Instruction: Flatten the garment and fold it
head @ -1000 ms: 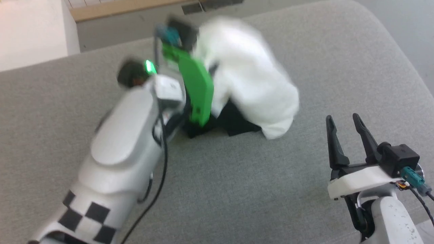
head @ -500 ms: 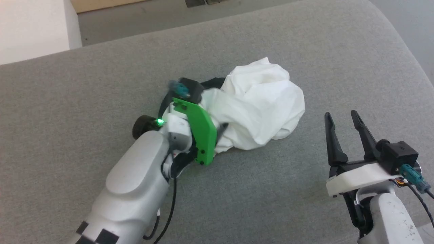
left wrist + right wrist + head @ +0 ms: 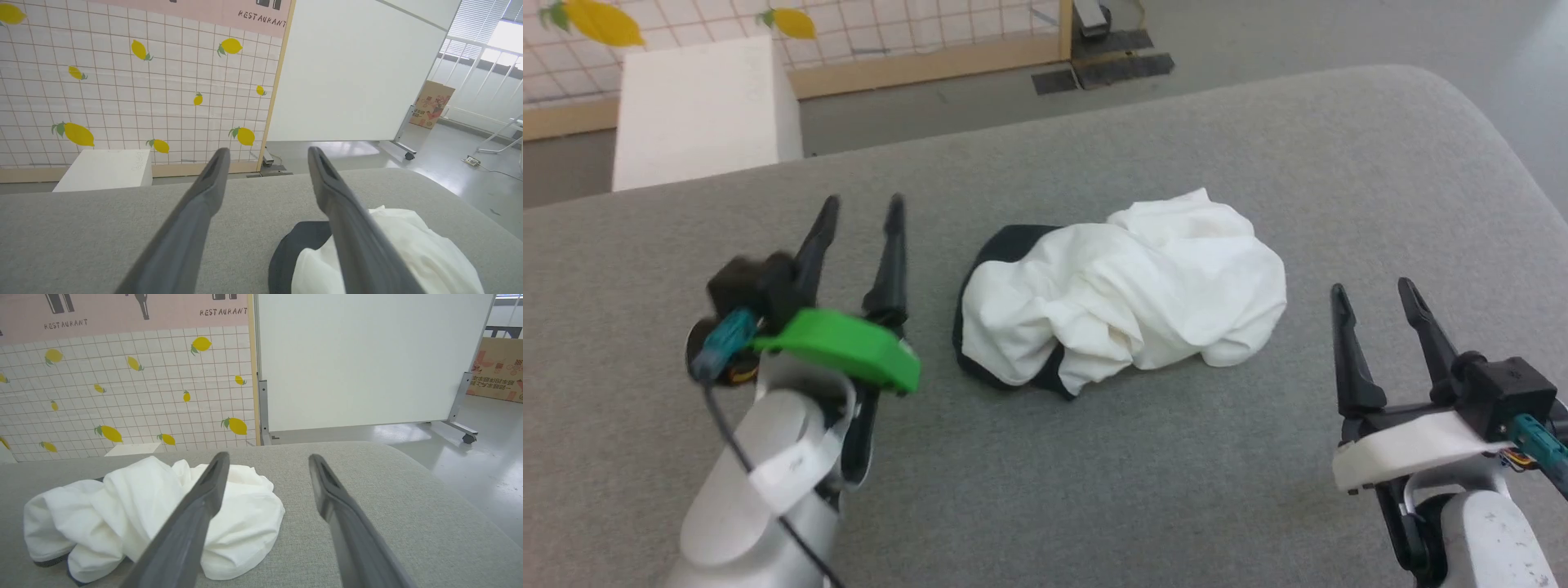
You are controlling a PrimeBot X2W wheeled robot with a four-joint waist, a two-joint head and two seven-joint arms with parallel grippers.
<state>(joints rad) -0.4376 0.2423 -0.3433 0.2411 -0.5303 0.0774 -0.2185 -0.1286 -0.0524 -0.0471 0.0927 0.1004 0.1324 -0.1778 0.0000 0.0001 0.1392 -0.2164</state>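
Head view: the garment is lying in a crumpled heap near the middle of the grey cloth-covered bench. Its white body is bunching on top, and black fabric is showing at the heap's left edge and under its near side. The left gripper is hovering over the bench just left of the heap, apart from it. Its fingers are standing open with a clear gap between them and are holding nothing. The right gripper is sitting at the lower right, near the heap's right end but not touching it, its fingers likewise spread and gripping nothing.

Left wrist view: the open fingers are pointing across the bench toward a lemon-patterned tiled wall and a white box on the floor beyond the bench's far edge. The garment's black edge and white folds are showing at the lower right, partly behind the right-hand finger.

Right wrist view: the heap is lying to the left of and beyond the spread fingers, with one finger crossing in front of the white folds. A white partition panel is standing behind the bench.
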